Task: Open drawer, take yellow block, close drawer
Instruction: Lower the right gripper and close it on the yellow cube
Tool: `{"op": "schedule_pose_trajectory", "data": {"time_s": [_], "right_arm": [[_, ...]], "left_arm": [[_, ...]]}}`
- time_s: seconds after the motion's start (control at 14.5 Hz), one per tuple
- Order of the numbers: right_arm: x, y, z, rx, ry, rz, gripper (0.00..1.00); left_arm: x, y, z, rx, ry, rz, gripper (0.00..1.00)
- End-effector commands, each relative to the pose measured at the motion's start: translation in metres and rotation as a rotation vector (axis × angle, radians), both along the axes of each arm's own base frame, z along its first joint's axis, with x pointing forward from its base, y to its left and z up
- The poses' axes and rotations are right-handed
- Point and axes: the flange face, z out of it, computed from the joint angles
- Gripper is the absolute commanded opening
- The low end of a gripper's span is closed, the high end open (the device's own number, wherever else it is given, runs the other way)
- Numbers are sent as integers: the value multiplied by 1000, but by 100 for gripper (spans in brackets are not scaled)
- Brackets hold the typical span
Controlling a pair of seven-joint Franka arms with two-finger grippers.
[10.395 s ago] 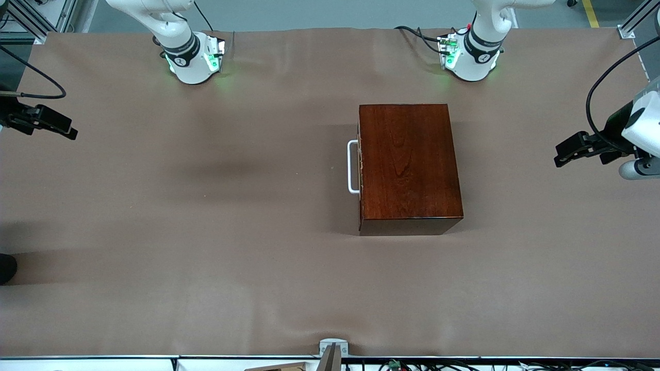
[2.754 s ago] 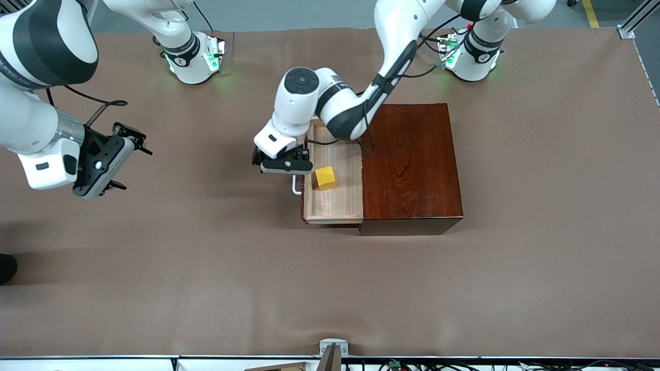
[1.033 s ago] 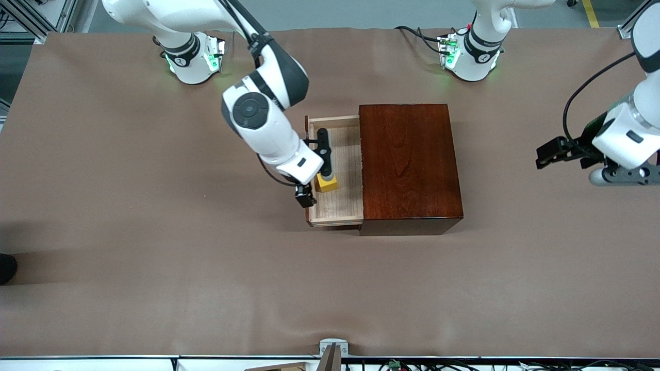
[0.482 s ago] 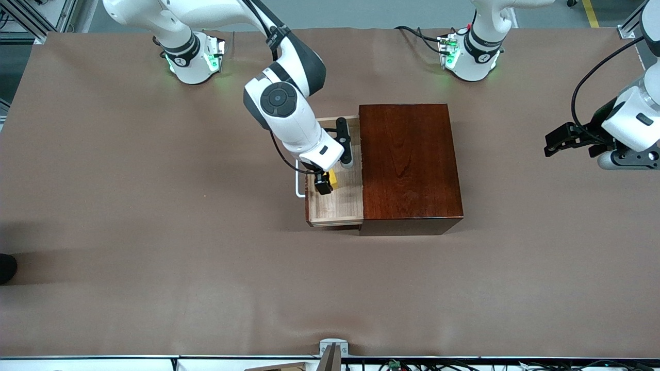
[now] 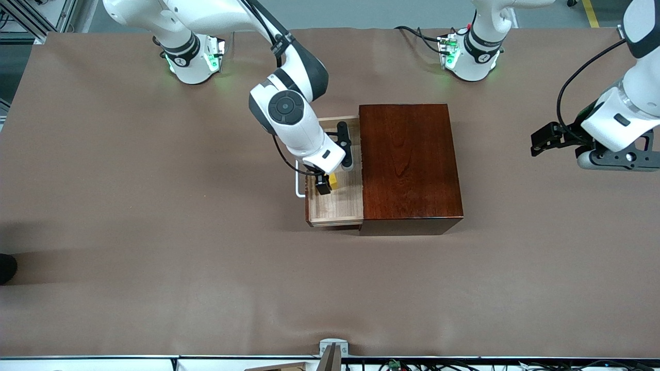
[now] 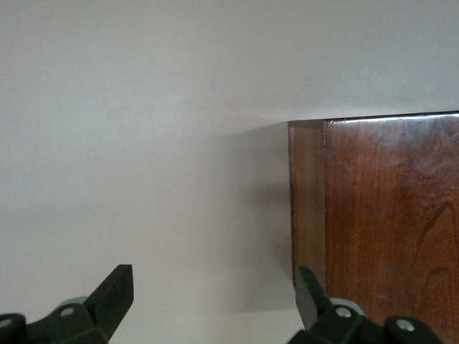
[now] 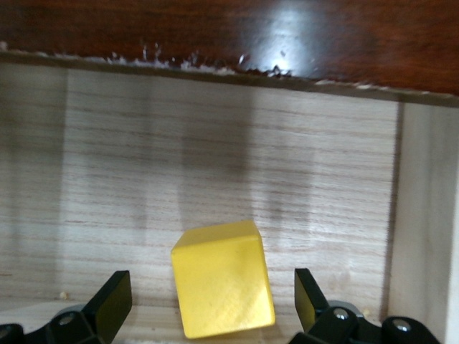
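The dark reddish-brown box (image 5: 407, 165) has its drawer (image 5: 337, 203) pulled out toward the right arm's end, with the white handle (image 5: 298, 181) showing. The yellow block (image 5: 333, 180) sits on the drawer's pale floor, mostly hidden under my right hand. My right gripper (image 5: 327, 183) is down in the drawer and open. In the right wrist view the block (image 7: 224, 278) lies between the spread fingers (image 7: 111, 301) of the right gripper (image 7: 213, 292), untouched. My left gripper (image 5: 540, 144) is open and empty over the cloth at the left arm's end.
The left wrist view shows the open left gripper (image 6: 213, 288) over bare brown cloth (image 6: 143, 143), beside a corner of the box (image 6: 387, 215). The drawer's floor (image 7: 215, 165) and side wall (image 7: 427, 215) ring the block.
My right gripper has come over the block and lowered into the drawer around it. My left arm has shifted slightly toward the box.
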Motion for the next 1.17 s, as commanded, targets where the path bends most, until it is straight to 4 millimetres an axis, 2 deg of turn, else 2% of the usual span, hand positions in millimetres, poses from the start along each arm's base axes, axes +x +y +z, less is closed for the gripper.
{"op": "schedule_pose_trajectory", "data": {"time_s": [0.0,0.28,0.34,0.41,0.62,0.76,1.1], "right_arm": [[0,5,-8,-26,-37,6,100],[1,10,-22,-17,-56,15,100],[1,10,-23,-17,-53,7,23],[1,10,-23,-18,-50,-7,0],[2,10,-16,-22,-67,8,0],[5,10,-4,-32,-97,19,0],[10,-1,47,3,-120,-9,0]], "left_arm": [[1,5,0,18,-14,-3,100],[2,4,-2,18,-14,-5,100],[2,3,-3,18,-13,-6,100],[2,1,-2,18,-16,-11,100],[2,2,-2,18,-16,-6,100],[2,1,-2,18,-14,0,100],[2,-3,-1,16,-17,-3,100]]}}
